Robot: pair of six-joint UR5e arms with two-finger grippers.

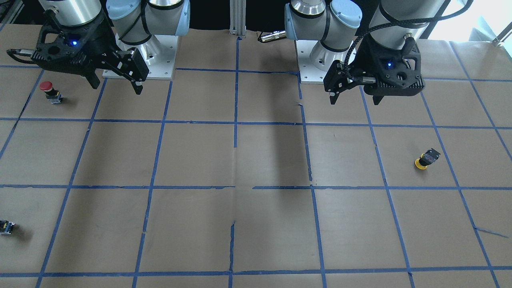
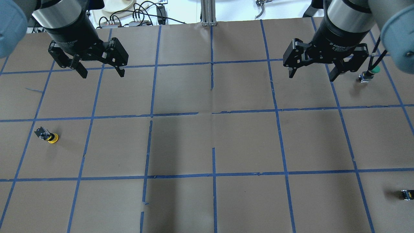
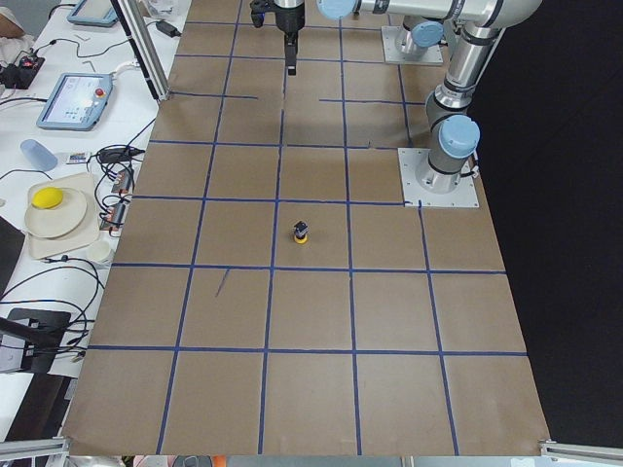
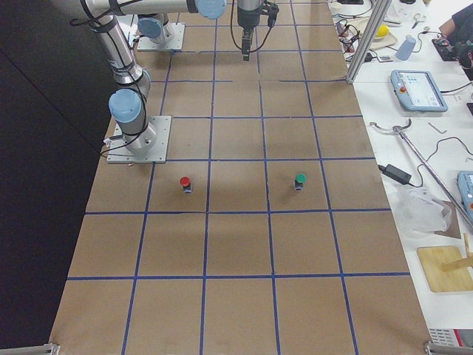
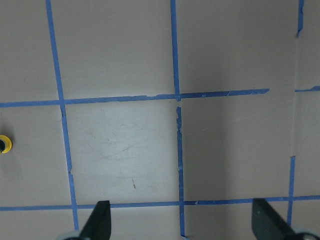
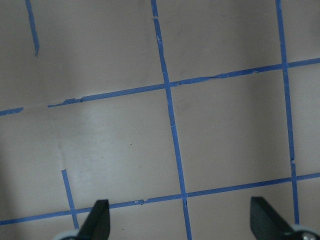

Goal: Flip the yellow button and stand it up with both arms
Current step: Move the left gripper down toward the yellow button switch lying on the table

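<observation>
The yellow button (image 2: 47, 135) is sitting on the taped brown table (image 2: 207, 145) on the robot's left side, well apart from both arms. It seems to be resting on its cap with the block body pointing up. The left wrist view is catching only a cut-off sliver of the yellow cap at its left edge. The left gripper (image 2: 103, 75) and the right gripper (image 2: 311, 77) are hanging above the table with their fingers spread wide, holding nothing. The front-facing view is showing a red button (image 1: 48, 89) that the overhead view is missing. The overhead view is showing a green button (image 2: 372, 72) just beside the right gripper. A small black block (image 1: 6, 227) is lying at the frame edge, partly cut off and too small to make out.
</observation>
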